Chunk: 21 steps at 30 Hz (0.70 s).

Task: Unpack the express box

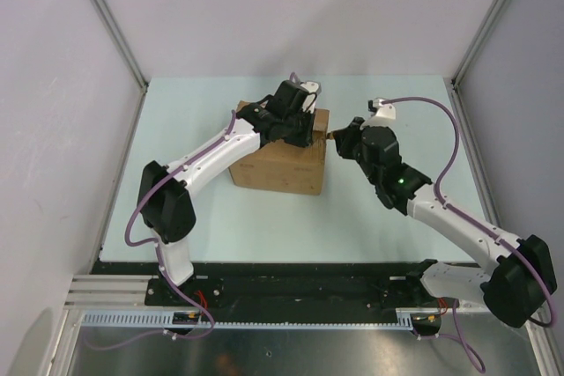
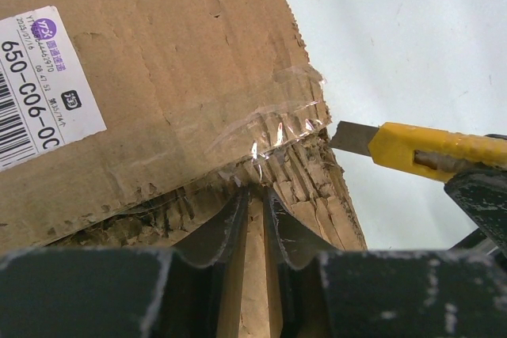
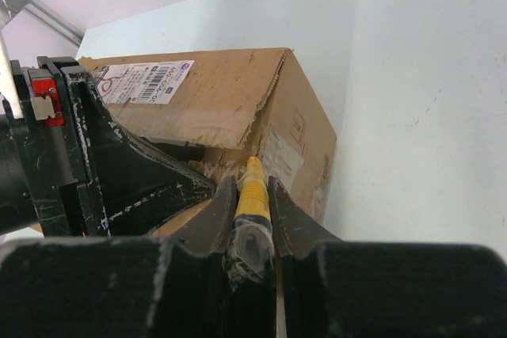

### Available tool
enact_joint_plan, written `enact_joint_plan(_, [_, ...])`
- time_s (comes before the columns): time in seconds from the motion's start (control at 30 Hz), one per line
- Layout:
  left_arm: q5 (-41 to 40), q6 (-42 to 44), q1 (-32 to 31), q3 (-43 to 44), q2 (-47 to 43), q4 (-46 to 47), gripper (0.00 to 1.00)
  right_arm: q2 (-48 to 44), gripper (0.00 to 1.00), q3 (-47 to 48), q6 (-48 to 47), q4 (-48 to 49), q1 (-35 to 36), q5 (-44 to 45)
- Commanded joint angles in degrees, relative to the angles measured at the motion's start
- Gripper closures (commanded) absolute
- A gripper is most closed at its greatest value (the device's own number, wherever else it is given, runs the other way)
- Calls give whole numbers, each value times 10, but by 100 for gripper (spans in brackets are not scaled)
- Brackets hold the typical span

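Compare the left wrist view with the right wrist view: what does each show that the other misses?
Only left wrist: clear tape and the bare blade of the utility knife beside the express box. Only right wrist: the right gripper clamped around the knife's handle, plus the box's side face. Both: box, white label, yellow knife, the left gripper at the cardboard.

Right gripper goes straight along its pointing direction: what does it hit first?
Likely the brown corrugated cardboard express box, at its taped corner: the yellow utility knife in the right gripper aims its blade there.
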Motion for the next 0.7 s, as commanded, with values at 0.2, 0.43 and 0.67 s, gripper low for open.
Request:
enact_joint_plan(0.2, [-40,7,10,2,19,-47,80,13,100,31,5,32,6,4])
enact_joint_plan(0.43, [-40,9,10,5,21,-47,80,16,100,37,3,33,6,21])
enact_joint_plan(0.67, [-40,11,10,8,22,-48,80,37,100,40,6,34,7,27])
